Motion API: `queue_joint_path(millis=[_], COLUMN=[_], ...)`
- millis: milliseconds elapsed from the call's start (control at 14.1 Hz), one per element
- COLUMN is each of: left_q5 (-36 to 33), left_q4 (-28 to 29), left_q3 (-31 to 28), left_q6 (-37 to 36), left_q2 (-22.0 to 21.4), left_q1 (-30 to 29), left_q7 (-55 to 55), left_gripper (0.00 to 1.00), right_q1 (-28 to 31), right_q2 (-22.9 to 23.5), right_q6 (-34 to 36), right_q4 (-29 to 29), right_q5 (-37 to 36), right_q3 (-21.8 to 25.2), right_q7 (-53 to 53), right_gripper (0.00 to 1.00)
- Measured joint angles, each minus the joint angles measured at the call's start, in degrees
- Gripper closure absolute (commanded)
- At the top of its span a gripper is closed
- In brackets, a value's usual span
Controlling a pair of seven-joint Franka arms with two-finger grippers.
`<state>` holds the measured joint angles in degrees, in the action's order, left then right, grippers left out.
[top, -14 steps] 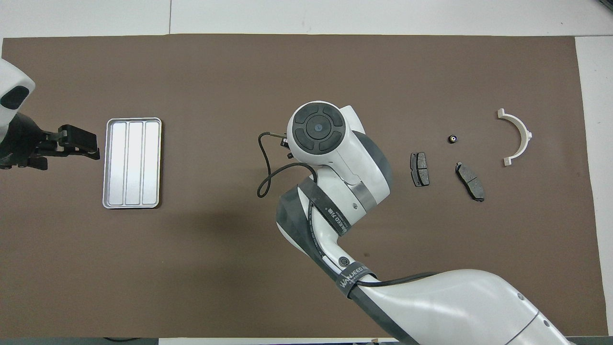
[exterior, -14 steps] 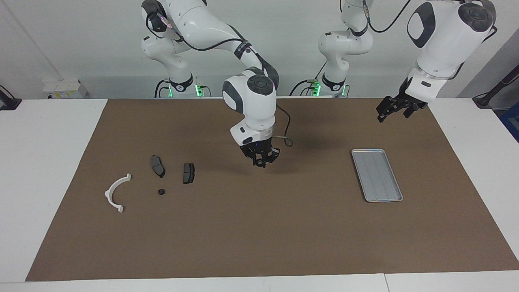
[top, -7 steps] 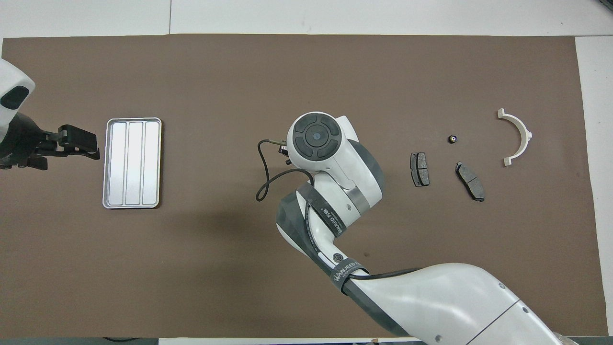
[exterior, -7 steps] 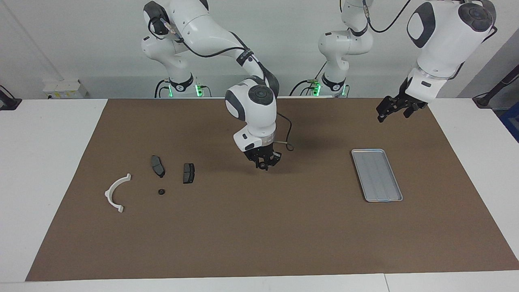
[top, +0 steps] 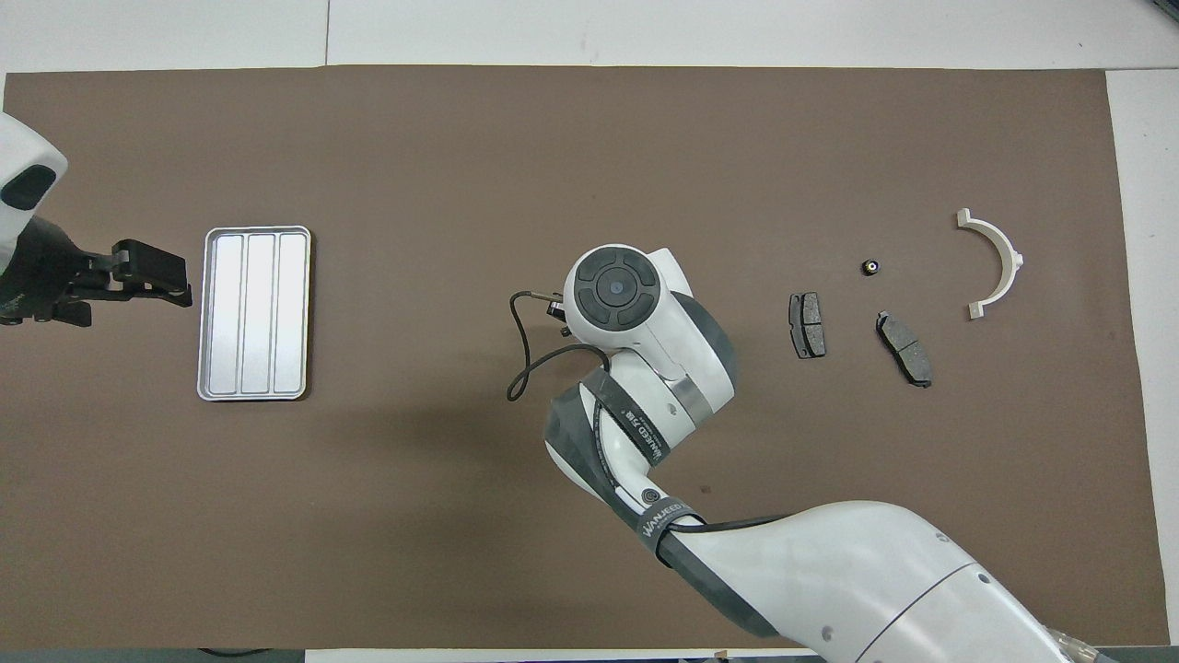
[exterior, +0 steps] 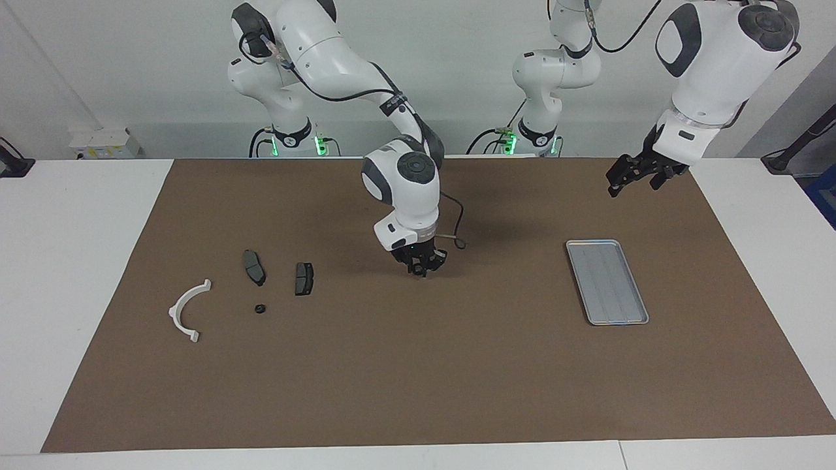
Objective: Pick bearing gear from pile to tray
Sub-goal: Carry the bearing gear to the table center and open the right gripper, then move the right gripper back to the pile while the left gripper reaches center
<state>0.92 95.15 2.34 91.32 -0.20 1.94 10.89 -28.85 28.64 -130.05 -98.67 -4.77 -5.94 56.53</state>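
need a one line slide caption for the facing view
Right gripper low over the brown mat between the scattered small parts and the empty silver-grey metal tray; left gripper waits raised.

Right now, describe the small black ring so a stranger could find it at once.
Start at the brown mat and go to the right arm's end, where the loose parts lie. The small black ring sits between the white semicircular bracket and two dark brake-pad plates, farther from the robots than the plates. It alone is round and tiny.

A brown mat (exterior: 418, 365) lay spread beneath the right gripper (exterior: 420, 266) and the left gripper (exterior: 632, 176), covering most of a white table (exterior: 78, 274), while a small white box (exterior: 104, 140) sat by the wall, well apart from the right gripper.
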Motion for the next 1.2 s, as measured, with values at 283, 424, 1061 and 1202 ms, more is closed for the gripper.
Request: queue_joint_path(millis=[283,424,1061,1202], left_q5=[0.0,0.0,0.0,0.0], left_q4=[0.0,0.0,0.0,0.0], left_q3=[0.0,0.0,0.7,0.7], left_q6=[0.0,0.0,0.0,0.0], left_q2=[0.0,0.0,0.0,0.0], left_q1=[0.0,0.0,0.1,0.1], left_q7=[0.0,0.0,0.0,0.0], left_gripper=[0.0,0.0,0.0,0.0], right_q1=[0.0,0.0,8.6,14.7], right_q2=[0.0,0.0,-4.8,-6.4], right_q6=[-1.7,-1.8,6.6,7.3], right_q4=[-1.9,-2.2,5.1,5.3], right_q5=[0.0,0.0,0.9,1.4], right_q3=[0.0,0.0,0.5,0.5], right_q7=[-0.2,-0.2,-12.8,-24.9], right_gripper=[0.84,0.22,0.03,0.02])
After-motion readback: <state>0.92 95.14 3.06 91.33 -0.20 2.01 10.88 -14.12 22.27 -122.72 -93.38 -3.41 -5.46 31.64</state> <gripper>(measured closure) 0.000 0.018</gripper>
